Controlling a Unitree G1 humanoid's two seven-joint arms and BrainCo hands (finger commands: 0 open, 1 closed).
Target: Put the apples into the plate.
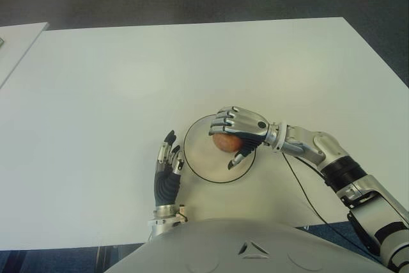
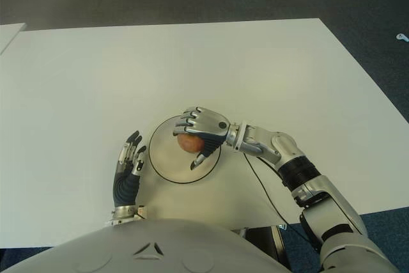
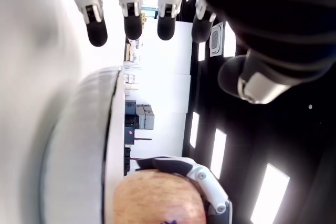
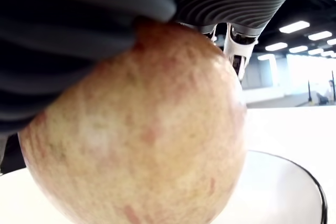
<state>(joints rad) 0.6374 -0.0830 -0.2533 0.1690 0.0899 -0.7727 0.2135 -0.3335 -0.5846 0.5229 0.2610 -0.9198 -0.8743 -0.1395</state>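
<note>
Apple (image 1: 225,141), reddish with yellow-green patches, is sitting in the right hand (image 1: 239,133), over the plate (image 1: 199,158). The right hand is reaching in from about 3 o'clock across the plate, its fingers (image 1: 223,121) curling over the top of the apple and the thumb (image 1: 238,158) reaching under it on the near side, and the hand is opening to release the fruit. In the right wrist view the apple (image 4: 142,129) is filling most of the frame, pressed against the ribbed dark palm, with the plate's white surface and dark rim (image 4: 310,182) showing beneath it; whether the apple is touching the plate cannot be told. The plate is a round white dish with a thin dark rim, lying on the white table (image 1: 128,81) close to the near edge, roughly at 6 o'clock from the table's centre. The left hand (image 1: 168,169) is showing just beside the plate at its 9 o'clock side, fingers extended and relaxed, holding nothing. The left wrist view is showing those straight fingertips (image 3: 131,24), with the plate edge (image 3: 113,129) and the apple (image 3: 157,198) beyond them. A thin dark cable (image 1: 300,190) is running across the table under the right forearm.
</note>
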